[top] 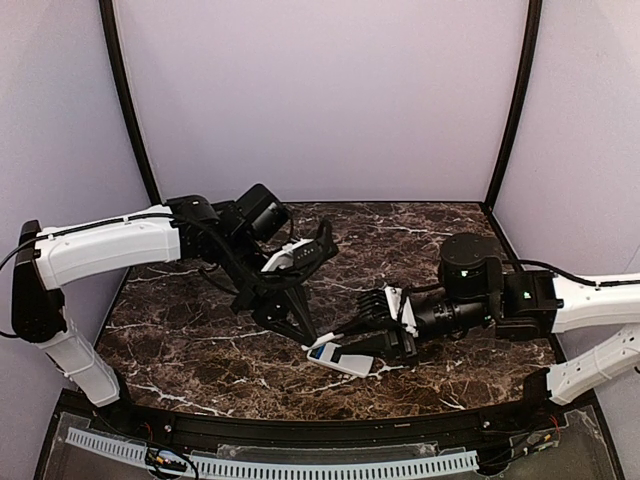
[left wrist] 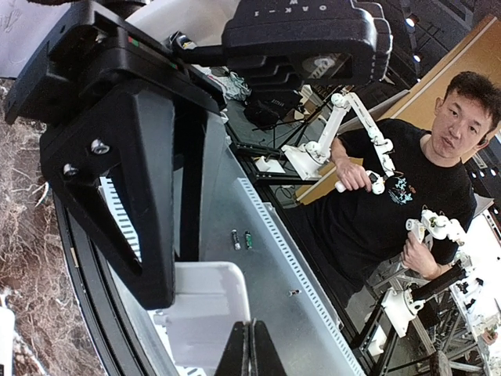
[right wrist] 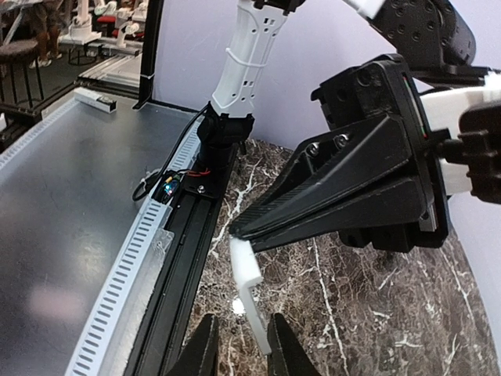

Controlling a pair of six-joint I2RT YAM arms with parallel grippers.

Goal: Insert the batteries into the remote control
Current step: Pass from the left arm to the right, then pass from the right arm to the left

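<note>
The white remote control (top: 345, 362) lies tilted at the table's middle front. A bluish patch shows at its left end. My left gripper (top: 307, 340) points nearly sideways, shut, with its tip high above that end. The left wrist view shows its jaws (left wrist: 250, 352) closed on the edge of a thin white plate (left wrist: 203, 313). My right gripper (right wrist: 241, 348) is partly open around the plate, high above the remote. The plate is beside one finger, and marble shows beside the other. Two tiny battery-like cylinders (left wrist: 236, 240) lie on the grey metal shelf beyond the table's near edge.
A black rail (top: 300, 432) and a slotted white strip (top: 300, 466) run along the table's near edge. Purple walls and black corner posts (top: 130, 110) close in the back and sides. A circuit board with wires (right wrist: 168, 188) sits on the rail.
</note>
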